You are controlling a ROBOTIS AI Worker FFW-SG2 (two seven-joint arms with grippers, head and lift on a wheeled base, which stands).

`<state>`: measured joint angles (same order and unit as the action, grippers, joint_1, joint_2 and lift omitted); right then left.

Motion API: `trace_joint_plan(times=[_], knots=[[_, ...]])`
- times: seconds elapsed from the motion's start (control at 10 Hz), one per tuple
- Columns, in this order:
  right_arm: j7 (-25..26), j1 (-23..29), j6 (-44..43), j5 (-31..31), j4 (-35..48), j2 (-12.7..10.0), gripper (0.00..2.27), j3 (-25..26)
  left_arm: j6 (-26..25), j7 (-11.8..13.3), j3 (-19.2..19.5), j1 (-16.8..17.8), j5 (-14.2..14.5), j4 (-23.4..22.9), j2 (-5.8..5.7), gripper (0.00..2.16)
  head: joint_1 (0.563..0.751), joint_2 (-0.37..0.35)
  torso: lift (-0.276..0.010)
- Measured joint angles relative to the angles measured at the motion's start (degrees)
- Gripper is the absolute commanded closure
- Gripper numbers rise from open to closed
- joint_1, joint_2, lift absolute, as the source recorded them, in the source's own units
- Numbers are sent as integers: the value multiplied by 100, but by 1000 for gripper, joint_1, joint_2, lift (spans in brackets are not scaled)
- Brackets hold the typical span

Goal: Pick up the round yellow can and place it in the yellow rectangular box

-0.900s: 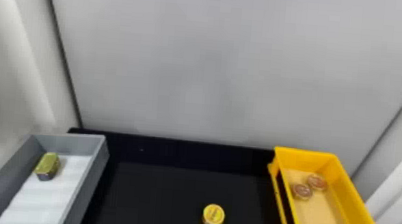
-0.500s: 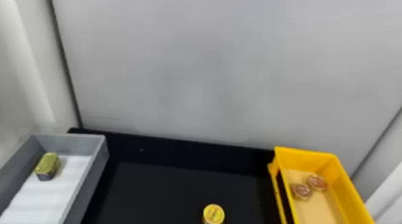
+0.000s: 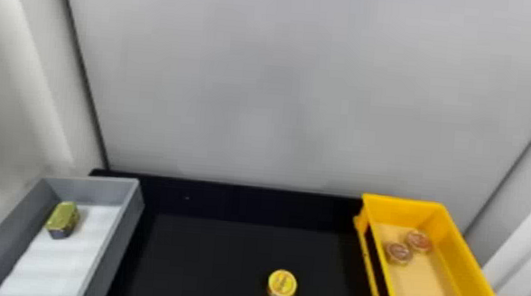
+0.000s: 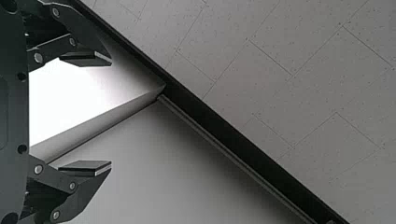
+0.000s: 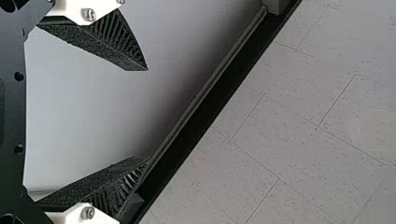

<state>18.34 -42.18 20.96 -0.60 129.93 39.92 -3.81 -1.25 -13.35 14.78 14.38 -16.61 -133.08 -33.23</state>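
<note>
Round yellow can (image 3: pixel 281 287): upright on the black bench (image 3: pixel 224 255), printed top facing up, apart from both boxes. Well in from the bench's far edge, right of the middle. Squat; round from above, so no long axis to match. Any wrist turn should serve if the finger pads straddle its sides.

To its right, the yellow rectangular box (image 3: pixel 472 274), its far end by the bench's far right corner, long sides running toward the robot. Two reddish-topped cans (image 3: pixel 399 253) sit inside toward that far end; bare floor nearer the robot, roughly level with the yellow can. Carry looks short: up, rightward over the box's left wall, down.

Farther off, by the far left corner, the grey box (image 3: pixel 131 202), with a green-gold tin (image 3: pixel 63 217) on a white liner. Likely no part in this job.

Right pincer (image 5: pixel 147 115): fingers spread, nothing between, aimed at pale panel and speckled tiles. Left pincer (image 4: pixel 111 113): likewise released and empty, facing a similar scene.

Judgement: reach has yet to begin. Can probably lies below and ahead of the right pincer, which I take as nearer, given the can's side of the bench; exact gap, cannot tell. Wants a downward swing, then a level descent. Off-centre closing could nudge so low a can toward the box wall.
</note>
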Motion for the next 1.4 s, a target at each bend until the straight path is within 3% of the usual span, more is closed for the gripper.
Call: trace_joint_plan(times=[0.2,0.3,0.5,0.7,0.9,1.1,1.3,1.4], knots=[[333,-78,646,863,-234,-99,117,212,2,13,-8,46,0,-1,-1,450,574,-48,0],[371,-298,1246,1460,-500,-259,116,378,3,16,-17,72,2,-1,-3,450,574,-48,0],[-211,-979,2765,2114,-1326,-657,114,545,6,22,-44,109,5,-1,-3,450,574,-48,0],[-1088,-1411,3768,2400,-2489,-762,114,322,12,25,-60,115,7,2,4,450,574,-48,0],[-1787,-1430,4021,2514,-3516,-744,113,-47,36,25,-80,112,9,11,30,450,574,-48,0],[-2286,-1304,3888,2502,-4526,-875,113,-569,73,21,-146,152,9,53,64,450,574,-48,0],[-3213,-1132,3573,1978,-5515,-1312,113,-965,114,20,-230,197,9,106,95,450,574,-48,0],[-3916,-987,3424,1231,-5999,-1714,113,-1000,149,18,-284,229,9,140,117,450,574,-48,0]])
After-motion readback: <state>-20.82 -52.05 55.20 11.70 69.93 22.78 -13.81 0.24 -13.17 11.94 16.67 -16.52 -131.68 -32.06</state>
